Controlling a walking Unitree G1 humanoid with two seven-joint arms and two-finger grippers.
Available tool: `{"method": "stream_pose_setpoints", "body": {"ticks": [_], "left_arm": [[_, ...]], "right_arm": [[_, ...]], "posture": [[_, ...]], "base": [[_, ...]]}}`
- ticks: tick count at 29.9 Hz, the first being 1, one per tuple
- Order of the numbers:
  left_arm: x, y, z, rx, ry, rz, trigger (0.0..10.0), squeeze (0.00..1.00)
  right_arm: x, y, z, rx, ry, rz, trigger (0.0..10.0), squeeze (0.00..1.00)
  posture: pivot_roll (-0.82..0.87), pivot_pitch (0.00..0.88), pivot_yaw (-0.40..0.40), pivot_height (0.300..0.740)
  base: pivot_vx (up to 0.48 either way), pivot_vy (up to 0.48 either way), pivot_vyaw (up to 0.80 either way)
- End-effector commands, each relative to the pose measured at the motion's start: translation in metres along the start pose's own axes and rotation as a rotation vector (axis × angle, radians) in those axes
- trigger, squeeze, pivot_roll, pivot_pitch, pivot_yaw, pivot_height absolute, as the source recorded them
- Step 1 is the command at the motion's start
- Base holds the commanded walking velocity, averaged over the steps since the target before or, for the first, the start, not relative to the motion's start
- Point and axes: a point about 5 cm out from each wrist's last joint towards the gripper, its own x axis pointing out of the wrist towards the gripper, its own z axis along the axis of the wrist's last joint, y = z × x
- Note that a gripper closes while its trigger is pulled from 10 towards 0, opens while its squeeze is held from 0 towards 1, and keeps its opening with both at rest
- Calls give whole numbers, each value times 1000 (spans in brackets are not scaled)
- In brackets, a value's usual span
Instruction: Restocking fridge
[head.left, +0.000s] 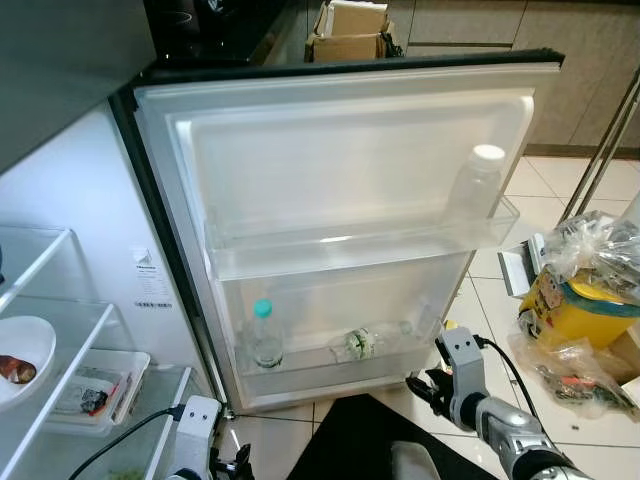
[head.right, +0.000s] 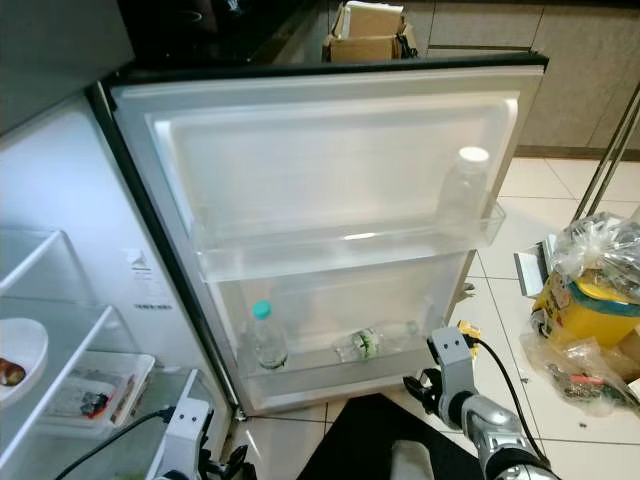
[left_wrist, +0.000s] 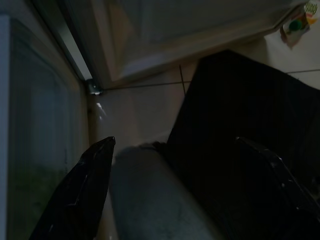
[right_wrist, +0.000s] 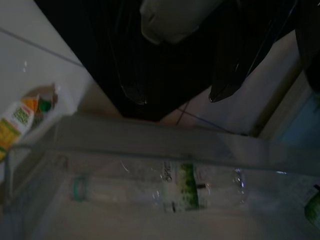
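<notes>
With my right claw (head.left: 428, 388) released just outside the lower door shelf (head.left: 330, 372), I'd take the lying bottle (head.left: 362, 343) around its labelled middle, since it looks light, slick and ready to roll.

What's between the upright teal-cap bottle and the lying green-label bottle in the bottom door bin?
Bare bin floor between the teal-cap bottle and the green-label bottle, seen in the left eye view.

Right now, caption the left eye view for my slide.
Open fridge door: one bottle upper shelf, two lower; right gripper nearby.
</notes>
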Motion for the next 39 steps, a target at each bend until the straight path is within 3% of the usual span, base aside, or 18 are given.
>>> {"method": "stream_pose_setpoints", "body": {"ticks": [1,9,17,24,30,31,33,39], "left_arm": [[-2,-3,-6,-1,16,-8,10000,0],[0,-7,-3,3,0,-27,10000,0],[2,-12,-2,13,-16,-48,10000,0],[0,-16,-7,16,-14,-63,10000,0],[-1,-20,-10,26,-13,-83,10000,0],[-1,-21,-10,32,-15,-90,10000,0],[-1,-23,-10,40,-19,-100,10000,0],[-2,-22,-7,55,-46,-114,10000,0]], "right_arm": [[1,-5,16,-34,-48,3,10000,0],[9,-5,55,-118,-116,37,10000,0],[19,-3,84,-242,22,61,10000,0],[21,-5,107,-196,29,82,10000,0],[19,-7,116,-272,81,89,10000,0],[19,-7,119,-266,73,91,10000,953],[19,-7,122,-259,66,96,10000,1000],[20,-7,122,-225,88,82,10000,1000]], "posture": [[-50,22,-1,502],[-48,39,-2,502],[-42,72,-12,462],[-42,98,-18,453],[-42,126,-20,453],[-35,138,-22,453],[-26,148,-21,453],[-7,182,-16,453]], "base": [[0,0,0],[0,0,0],[0,0,0],[0,0,0],[0,0,0],[0,0,0],[0,0,0],[0,0,0]]}}
